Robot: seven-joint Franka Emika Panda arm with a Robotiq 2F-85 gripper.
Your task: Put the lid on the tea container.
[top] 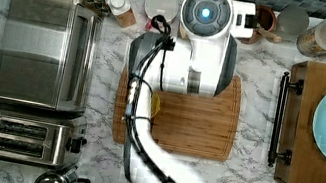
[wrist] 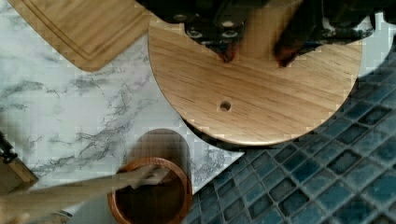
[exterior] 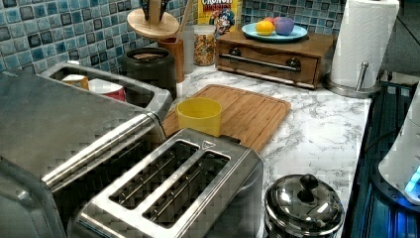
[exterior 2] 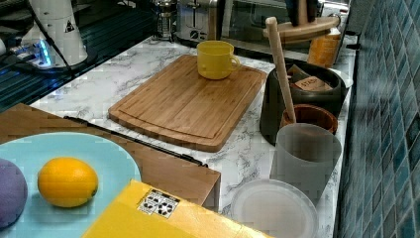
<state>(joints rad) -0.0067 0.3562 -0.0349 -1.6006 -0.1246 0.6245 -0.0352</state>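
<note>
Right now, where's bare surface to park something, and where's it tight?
Free: most of the cutting board beyond the yellow mug; the marble between board and wooden drawer box.

Crowded: the back row by the tile wall, with tea container, brown cup and grey cup packed close.

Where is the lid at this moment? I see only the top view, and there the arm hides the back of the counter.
Observer: In the left view the wooden lid hangs in the air above the tea container, not touching it.
Operator: Does the tool hold it?
Observer: Yes. In the wrist view the tool is shut on the knob of the lid.
Operator: Is the container open?
Observer: Yes. The right view shows paper tea packets inside its open top.
</note>
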